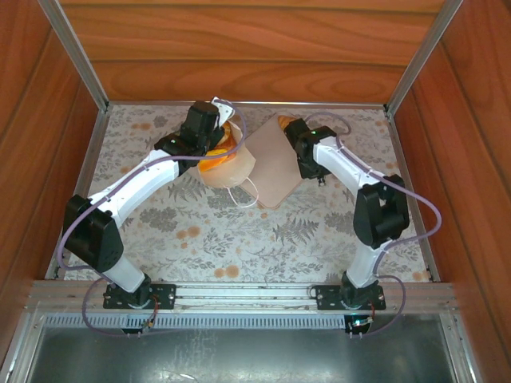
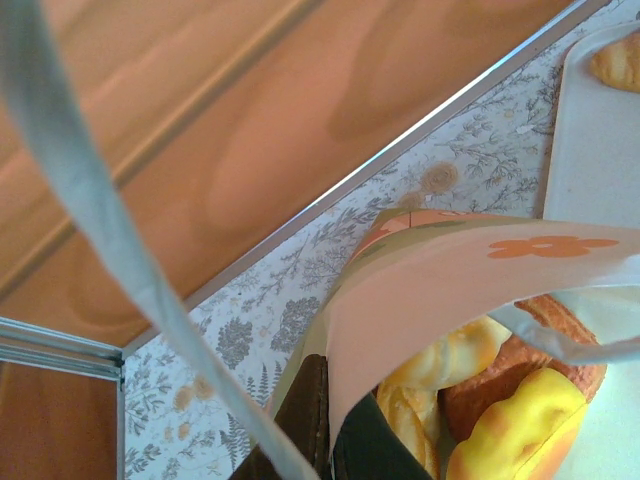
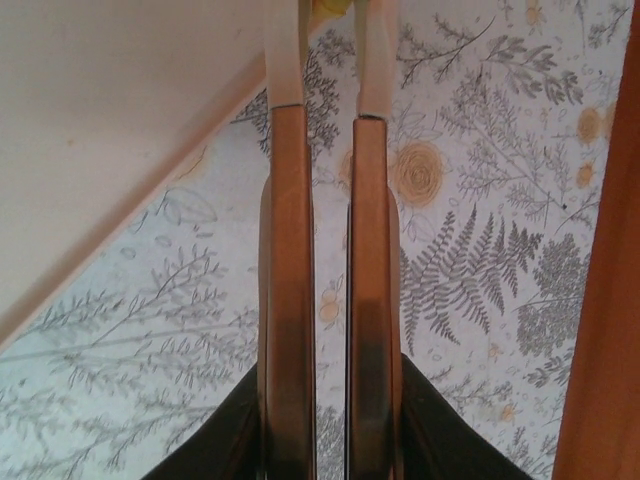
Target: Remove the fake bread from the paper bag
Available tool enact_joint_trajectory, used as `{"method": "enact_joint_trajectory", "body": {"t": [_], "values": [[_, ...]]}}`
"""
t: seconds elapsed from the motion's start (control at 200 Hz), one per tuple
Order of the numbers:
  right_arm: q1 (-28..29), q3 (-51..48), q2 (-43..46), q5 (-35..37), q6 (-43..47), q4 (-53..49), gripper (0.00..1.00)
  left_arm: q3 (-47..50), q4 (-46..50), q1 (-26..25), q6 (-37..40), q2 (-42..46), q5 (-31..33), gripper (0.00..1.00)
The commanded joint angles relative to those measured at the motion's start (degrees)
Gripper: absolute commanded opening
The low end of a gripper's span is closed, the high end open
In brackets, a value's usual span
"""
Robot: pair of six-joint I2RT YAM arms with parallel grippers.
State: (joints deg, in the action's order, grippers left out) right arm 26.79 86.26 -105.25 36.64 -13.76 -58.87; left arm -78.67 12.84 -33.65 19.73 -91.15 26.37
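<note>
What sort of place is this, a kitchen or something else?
Most likely a lab-style robot test cell, not a kitchen: two robot arms bolted to a metal rail, wood-panel walls boxing in a floral cloth, and fake bread in a paper bag.

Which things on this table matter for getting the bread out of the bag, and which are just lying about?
For the job: paper bag, fake bread inside it, pink tray, left gripper pinching the bag's rim.
Just lying about: floral tablecloth.
</note>
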Motion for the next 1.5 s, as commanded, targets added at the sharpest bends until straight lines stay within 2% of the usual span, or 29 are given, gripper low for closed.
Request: {"method": "enact_joint_trajectory", "body": {"t": [0.0, 0.3, 0.595, 0.98, 1.499], "values": [[-0.87, 3.52, -2.50, 6.20, 0.68, 0.47, 0.29, -1.31, -0.47, -0.72, 0.05, 0.03, 0.96, 0.00], [-0.95, 7.56, -8.84, 8.88, 1.06, -0.51, 0.31, -1.37, -0.37, -0.81, -0.21, 0.10, 0.70, 0.00], [-0.86, 5.65, -9.36, 5.90, 1.03, -2.35, 0.37, -1.39, -0.38, -0.99, -0.48, -0.07, 0.39, 0.00], [-0.35, 3.74, -6.25, 2.49, -0.01, -6.90, 0.53, -2.25, -0.36, -1.08, -0.39, -0.76, 0.17, 0.00], [0.46, 4.18, -2.19, -4.50, 0.05, -9.09, 0.55, -2.67, -0.27, -1.24, -0.04, -1.04, 0.17, 0.00]]}}
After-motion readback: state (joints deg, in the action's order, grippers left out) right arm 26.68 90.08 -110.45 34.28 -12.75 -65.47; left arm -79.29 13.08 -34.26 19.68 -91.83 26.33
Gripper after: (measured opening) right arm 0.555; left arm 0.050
